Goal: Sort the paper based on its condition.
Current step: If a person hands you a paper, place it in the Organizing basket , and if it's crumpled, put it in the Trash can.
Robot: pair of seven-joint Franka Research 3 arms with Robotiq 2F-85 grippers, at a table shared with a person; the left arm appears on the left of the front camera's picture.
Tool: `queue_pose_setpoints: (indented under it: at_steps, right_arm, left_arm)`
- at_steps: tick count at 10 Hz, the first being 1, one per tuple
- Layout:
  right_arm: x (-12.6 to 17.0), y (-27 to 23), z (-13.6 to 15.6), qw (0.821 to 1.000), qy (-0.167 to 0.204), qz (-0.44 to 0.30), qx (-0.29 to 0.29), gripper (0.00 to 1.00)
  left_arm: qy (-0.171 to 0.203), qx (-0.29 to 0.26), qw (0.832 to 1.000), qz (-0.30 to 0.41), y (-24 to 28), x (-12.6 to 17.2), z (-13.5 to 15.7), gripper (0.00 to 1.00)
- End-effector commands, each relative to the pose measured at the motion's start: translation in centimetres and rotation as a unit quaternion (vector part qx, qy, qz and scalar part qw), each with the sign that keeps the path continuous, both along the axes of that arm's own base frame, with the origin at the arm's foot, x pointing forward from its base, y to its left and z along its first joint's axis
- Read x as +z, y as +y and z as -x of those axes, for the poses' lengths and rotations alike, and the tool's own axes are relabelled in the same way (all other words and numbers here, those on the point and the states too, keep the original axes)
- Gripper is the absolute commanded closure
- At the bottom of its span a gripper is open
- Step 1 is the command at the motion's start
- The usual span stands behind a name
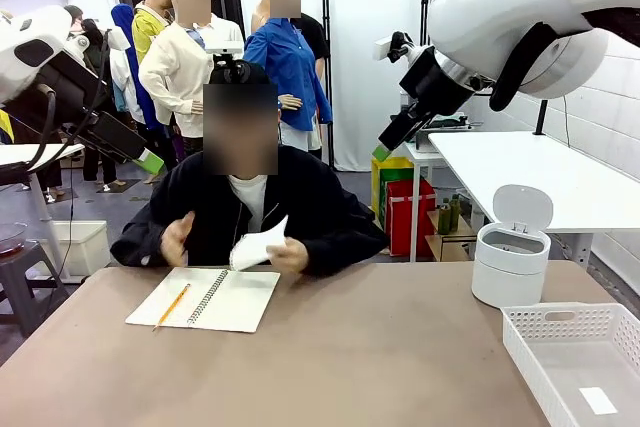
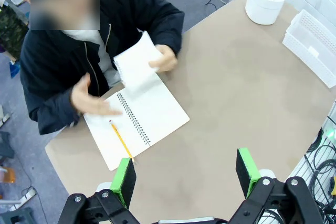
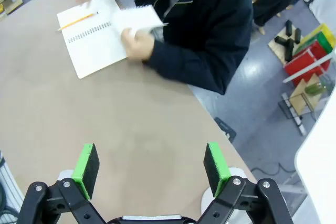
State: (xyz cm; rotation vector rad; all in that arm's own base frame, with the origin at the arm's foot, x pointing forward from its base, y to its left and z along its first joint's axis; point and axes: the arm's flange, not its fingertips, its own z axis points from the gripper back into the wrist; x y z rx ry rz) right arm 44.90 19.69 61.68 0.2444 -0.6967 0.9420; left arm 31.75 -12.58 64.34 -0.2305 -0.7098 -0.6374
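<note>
Holding back seems the sound course here: both arms hang high above the matte brown table [image 1: 350, 367], and the sheet is not yet free for picking. The left gripper [image 2: 185, 169] has its green pads wide apart with nothing between them, and so does the right gripper [image 3: 151, 163].

Nearest, on the right, stands a shallow white plastic lattice-walled tray [image 1: 540, 332] with a small white slip [image 1: 598, 400] flat on its floor. Behind it is a round white bin [image 1: 510, 267] with its hinged lid tipped up. Farther across lies an open wire-bound notebook [image 1: 215, 299] with a yellow pencil [image 1: 172, 306] on one page.

At the far edge the person's hand [image 1: 290, 259] grips a thin white sheet of paper [image 1: 258, 244], curled and lifted above the notebook. Paper this limp probably wants an edge pinch, once it can be judged smooth or crumpled.
</note>
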Motion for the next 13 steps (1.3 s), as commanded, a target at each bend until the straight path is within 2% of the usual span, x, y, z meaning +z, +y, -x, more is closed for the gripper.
queue_pose_setpoints:
  at_steps: [1, 2, 9, 11, 13]
  right_arm:
    - [-1.1, -0.6, -0.8, 1.0, -0.007, 0.01, 0.004, 0.0]
    - [0.0, 0.0, 0.0, 1.0, 0.0, 0.0, 0.0, 0.0]
    - [0.0, 0.0, 0.0, 1.0, -0.001, 0.003, 0.0, 0.0]
    - [0.5, 0.8, 0.7, 0.999, -0.032, -0.022, 0.018, 0.0]
    - [0.9, 1.7, 1.1, 0.999, -0.031, -0.022, 0.029, 0.0]
  left_arm:
    - [0.0, 0.0, 1.0, 0.001, 0.1, 0.0, 0.0, 0.0]
    - [0.0, 0.0, 1.0, 0.001, 0.1, 0.0, 0.0, 0.0]
    - [0.0, 0.0, 1.0, 0.001, 0.1, 0.0, 0.0, 0.0]
    - [0.0, 0.0, 1.0, 0.001, 0.1, 0.0, 0.0, 0.0]
    - [0.0, 0.0, 1.0, 0.001, 0.1, 0.0, 0.0, 0.0]
